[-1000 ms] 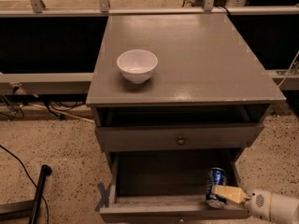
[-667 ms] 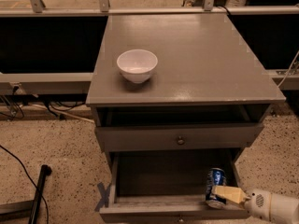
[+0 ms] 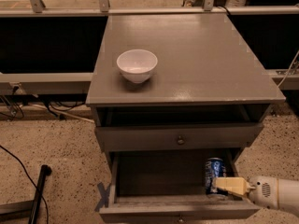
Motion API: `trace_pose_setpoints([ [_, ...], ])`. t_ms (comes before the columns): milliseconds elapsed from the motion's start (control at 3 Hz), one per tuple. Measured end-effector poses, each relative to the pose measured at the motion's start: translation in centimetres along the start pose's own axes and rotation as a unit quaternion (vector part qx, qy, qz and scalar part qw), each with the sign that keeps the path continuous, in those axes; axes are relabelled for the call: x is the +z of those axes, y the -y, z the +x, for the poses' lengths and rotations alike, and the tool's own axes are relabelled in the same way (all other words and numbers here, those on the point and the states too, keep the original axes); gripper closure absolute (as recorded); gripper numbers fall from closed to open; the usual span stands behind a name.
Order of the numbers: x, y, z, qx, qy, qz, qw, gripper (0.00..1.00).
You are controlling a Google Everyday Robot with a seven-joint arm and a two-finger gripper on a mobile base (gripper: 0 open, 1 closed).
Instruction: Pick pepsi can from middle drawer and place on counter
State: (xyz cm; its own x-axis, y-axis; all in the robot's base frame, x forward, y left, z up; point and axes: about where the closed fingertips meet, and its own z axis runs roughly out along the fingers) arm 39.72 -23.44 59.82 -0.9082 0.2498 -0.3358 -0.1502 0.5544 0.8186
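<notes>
Gripper [image 3: 223, 185] at the small dark-blue aluminium pepsi can [image 3: 213, 171] in the open middle drawer [image 3: 159, 175].

The can is held upright above the bare grey floor of the wide, shallow grey wooden drawer, in its right-hand part, near the right side wall. The gripper, cream-coloured on a white arm, enters from the lower right over the drawer's front edge, and its tip overlaps the lower part of the can. The gripper is clamped on the can. Above the drawer is a flat grey drawer front with a round metal knob [image 3: 180, 140]. The broad, flat grey counter [image 3: 196, 55] carries a round white bowl [image 3: 137, 65] on its left side.
</notes>
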Motion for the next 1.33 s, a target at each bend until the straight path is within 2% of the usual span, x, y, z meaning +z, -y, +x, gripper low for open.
trace_pose_setpoints([
  [333,-3.2,-9.0,-2.2,-0.059,-0.024,-0.011,0.9979,1.0],
  [667,-7.7,-17.5,-5.3,-0.111,-0.033,-0.013,0.9932,1.0],
  [1000,-10.1,-25.3,-9.2,-0.147,-0.048,0.01,0.9879,1.0],
  [1333,-10.1,-25.3,-9.2,-0.148,-0.048,0.01,0.9878,1.0],
])
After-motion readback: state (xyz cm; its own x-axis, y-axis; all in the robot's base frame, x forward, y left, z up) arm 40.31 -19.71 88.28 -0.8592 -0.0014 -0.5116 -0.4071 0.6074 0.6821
